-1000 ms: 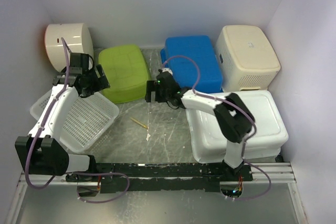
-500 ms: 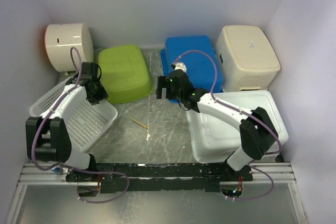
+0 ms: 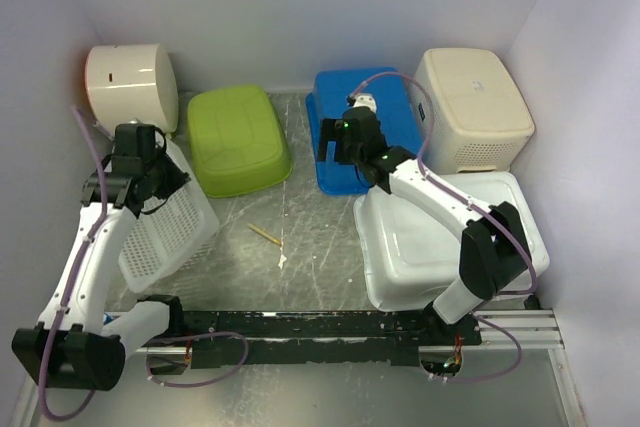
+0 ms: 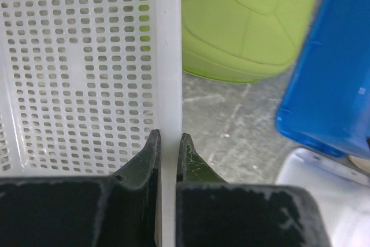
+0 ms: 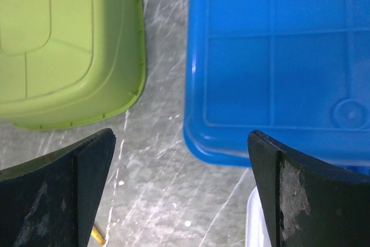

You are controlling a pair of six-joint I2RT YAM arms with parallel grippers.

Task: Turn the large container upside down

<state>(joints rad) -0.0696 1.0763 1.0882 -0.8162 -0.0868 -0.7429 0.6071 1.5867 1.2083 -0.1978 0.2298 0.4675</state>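
Observation:
The large container [image 3: 450, 237], a glossy white tub, lies flat at the near right, partly under the right arm; its edge shows in the left wrist view [image 4: 318, 183] and the right wrist view [image 5: 257, 224]. My right gripper [image 3: 335, 147] hangs open and empty [image 5: 182, 137] over bare table at the blue tub's near left corner, apart from the container. On the left, my left gripper [image 3: 150, 172] is shut [image 4: 167, 140] on the rim of a white perforated basket [image 3: 165, 232], which stands tilted up on its side.
A green tub [image 3: 238, 139] sits upside down at the back centre-left, a blue tub [image 3: 370, 117] beside it. A cream perforated basket [image 3: 470, 107] stands back right and a cream round bin [image 3: 130, 82] back left. A yellow stick [image 3: 265, 234] lies mid-table.
The left gripper closed on the white perforated basket's rim and raised it, tipping the basket onto its side. The right gripper moved back and right toward the blue tub, staying open.

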